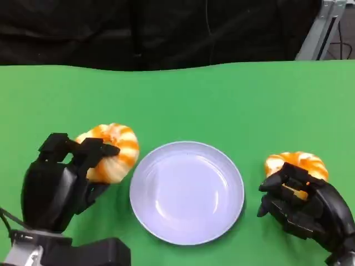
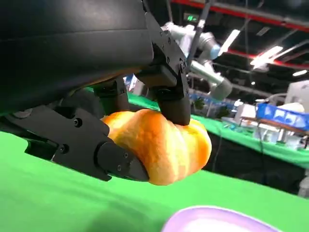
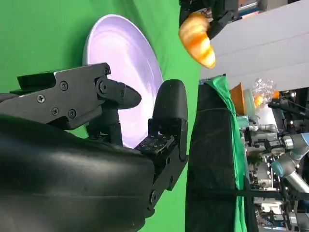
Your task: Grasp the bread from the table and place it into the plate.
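The left hand (image 1: pixel 66 177) covers the near side of its bread (image 1: pixel 113 152), and the right hand (image 1: pixel 302 208) hides the lower half of the second bread (image 1: pixel 297 163). In the left wrist view the plate (image 2: pixel 212 222) is cut off by the picture's edge.

The robot's matte-black, many-fingered left hand (image 1: pixel 61 177) is built of blocky, angular segments joined to a smooth rounded shell, with a silver forearm section and a thin black cable at its base. Small round screw heads dot the finger links in the left wrist view. The matching black right hand (image 1: pixel 302 208) carries the same faceted plates, screws, and a textured square pad at the base of one finger (image 3: pixel 153 144).
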You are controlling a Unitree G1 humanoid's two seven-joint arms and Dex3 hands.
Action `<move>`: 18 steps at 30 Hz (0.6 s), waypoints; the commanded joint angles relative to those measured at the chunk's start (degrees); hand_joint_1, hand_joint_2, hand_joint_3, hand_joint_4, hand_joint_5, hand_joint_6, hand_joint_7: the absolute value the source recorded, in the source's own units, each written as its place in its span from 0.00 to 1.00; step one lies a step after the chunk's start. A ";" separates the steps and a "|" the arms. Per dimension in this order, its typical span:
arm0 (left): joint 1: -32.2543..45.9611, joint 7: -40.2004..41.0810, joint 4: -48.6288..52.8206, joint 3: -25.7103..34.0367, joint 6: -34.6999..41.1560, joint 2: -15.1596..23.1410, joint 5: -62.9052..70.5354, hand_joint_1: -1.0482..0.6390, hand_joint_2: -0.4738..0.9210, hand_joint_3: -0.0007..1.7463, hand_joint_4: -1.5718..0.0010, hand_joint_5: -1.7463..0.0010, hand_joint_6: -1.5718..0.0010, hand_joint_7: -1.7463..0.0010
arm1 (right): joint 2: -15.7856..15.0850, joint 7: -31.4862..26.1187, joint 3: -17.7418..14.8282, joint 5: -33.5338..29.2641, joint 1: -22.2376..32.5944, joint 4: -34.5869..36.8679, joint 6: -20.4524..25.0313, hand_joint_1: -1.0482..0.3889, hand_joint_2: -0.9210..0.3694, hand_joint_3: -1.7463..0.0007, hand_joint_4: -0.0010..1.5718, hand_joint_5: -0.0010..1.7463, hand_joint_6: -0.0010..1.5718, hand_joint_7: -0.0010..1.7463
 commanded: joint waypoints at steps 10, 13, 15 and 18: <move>0.21 -2.17 -4.76 -0.68 -3.34 0.42 1.27 0.54 1.00 0.07 0.65 0.15 0.56 0.39 | -0.43 -0.32 -0.23 0.03 -0.16 -0.14 -0.40 0.76 0.05 0.67 0.31 0.96 0.36 0.69; -1.86 -4.37 -5.81 -2.85 -5.01 -0.80 1.43 0.54 1.00 0.07 0.65 0.15 0.56 0.39 | -0.45 -0.52 -0.15 0.01 0.02 -0.55 0.12 0.76 0.05 0.67 0.31 0.95 0.36 0.69; -2.98 -5.84 -6.34 -3.97 -6.05 -1.53 1.39 0.53 1.00 0.07 0.64 0.16 0.56 0.38 | -0.47 -0.59 -0.09 0.01 0.13 -0.78 0.26 0.76 0.04 0.67 0.31 0.95 0.36 0.69; -3.58 -7.29 -6.16 -4.40 -7.38 -2.31 0.62 0.53 1.00 0.06 0.60 0.20 0.52 0.45 | -0.45 -0.61 -0.06 -0.05 0.17 -0.76 -0.15 0.76 0.04 0.67 0.31 0.95 0.36 0.69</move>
